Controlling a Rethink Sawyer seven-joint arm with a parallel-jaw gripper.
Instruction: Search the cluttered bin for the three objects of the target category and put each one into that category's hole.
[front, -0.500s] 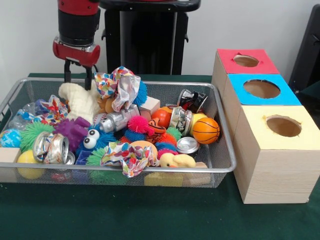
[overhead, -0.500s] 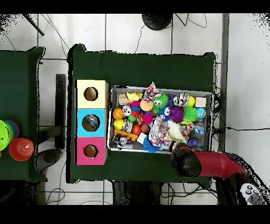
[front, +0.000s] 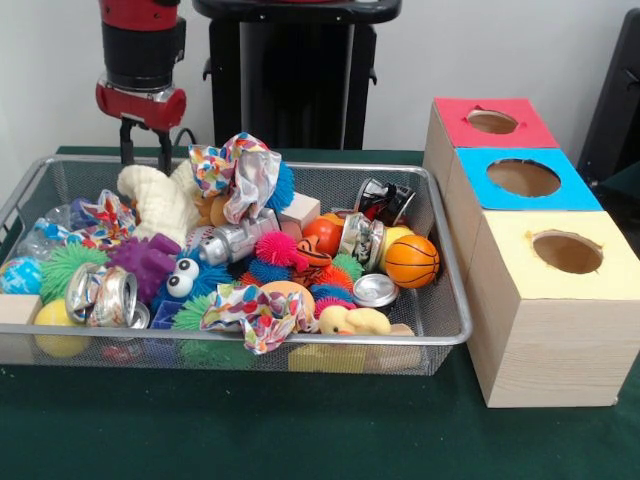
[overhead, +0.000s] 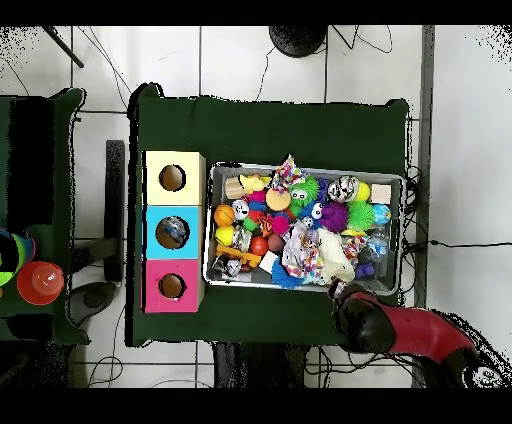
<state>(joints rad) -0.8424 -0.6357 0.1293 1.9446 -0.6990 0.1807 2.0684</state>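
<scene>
The wire-mesh bin (front: 300, 341) is full of toys, crushed cans and patterned paper wads; it also shows in the overhead view (overhead: 305, 169). One see-through plastic bottle (front: 42, 236) lies partly buried at the bin's left end, under a paper wad; in the overhead view it (overhead: 378, 241) lies at the right end. No other bottle shows among the clutter. My gripper (front: 145, 150) is open and empty. It hangs above the bin's far rim near the left corner, behind the white plush toy (front: 160, 203). In the overhead view the red arm (overhead: 400, 330) covers it.
Three wooden boxes with round holes stand right of the bin: red (front: 455, 125), blue (front: 470, 162) and yellow (front: 500, 235). In the overhead view something pale shows inside the blue box's hole (overhead: 172, 232). A side table holds coloured cups (overhead: 40, 282).
My gripper has shifted only a little and is still over the bin's far rim. It stays open. The bin's contents have not moved.
</scene>
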